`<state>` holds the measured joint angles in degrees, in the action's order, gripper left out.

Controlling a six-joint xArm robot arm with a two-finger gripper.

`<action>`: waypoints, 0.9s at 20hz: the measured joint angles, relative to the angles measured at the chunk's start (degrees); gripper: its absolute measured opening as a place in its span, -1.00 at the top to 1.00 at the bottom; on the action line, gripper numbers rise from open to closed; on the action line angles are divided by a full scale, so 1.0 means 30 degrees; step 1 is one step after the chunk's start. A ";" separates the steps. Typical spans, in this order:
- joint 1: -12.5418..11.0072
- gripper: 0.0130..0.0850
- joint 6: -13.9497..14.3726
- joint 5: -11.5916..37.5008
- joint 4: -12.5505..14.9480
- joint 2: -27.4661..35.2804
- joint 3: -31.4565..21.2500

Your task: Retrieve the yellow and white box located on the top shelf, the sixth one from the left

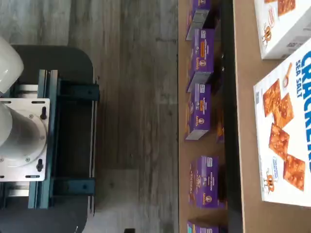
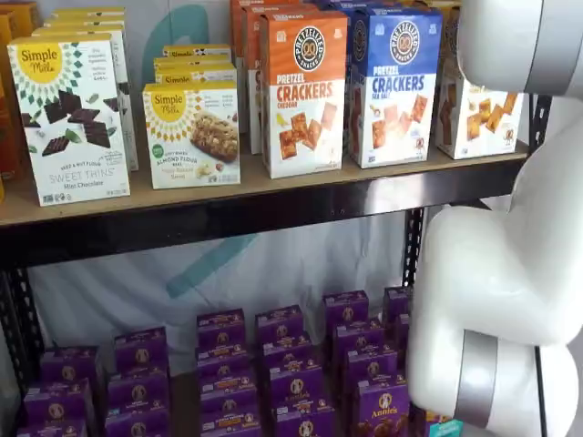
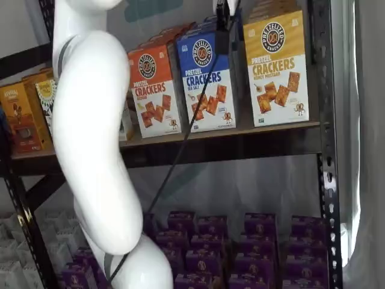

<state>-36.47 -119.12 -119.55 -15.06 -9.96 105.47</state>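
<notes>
Yellow and white box (image 3: 277,66) stands upright on the tan top shelf (image 3: 240,144), just beside the released, empty pincer (image 3: 222,24).

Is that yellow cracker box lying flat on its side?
No, the yellow and white box stands upright on the top shelf, beside the blue box.

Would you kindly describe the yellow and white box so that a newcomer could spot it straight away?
Start at the top shelf, the tan board with a black front rail. Follow the row of tall Pretzel Crackers boxes to its right end, where the yellow and white box stands beside the blue-topped box. Its top is yellow and reads Honey Mustard; the boxes to its left are topped blue and orange.
</notes>
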 joint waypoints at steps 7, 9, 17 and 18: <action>0.1578 -1.00 0.0523 0.0310 0.1907 -0.0747 -0.1204; 0.1447 -1.00 0.0645 0.0536 0.1386 -0.0948 -0.1466; -0.0448 -1.00 0.1051 0.3253 -0.3307 -0.1315 -0.1662; -0.0541 -1.00 0.1130 0.3240 -0.3555 -0.1040 -0.1252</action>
<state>-38.09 -115.73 -109.83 -25.72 -13.08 101.71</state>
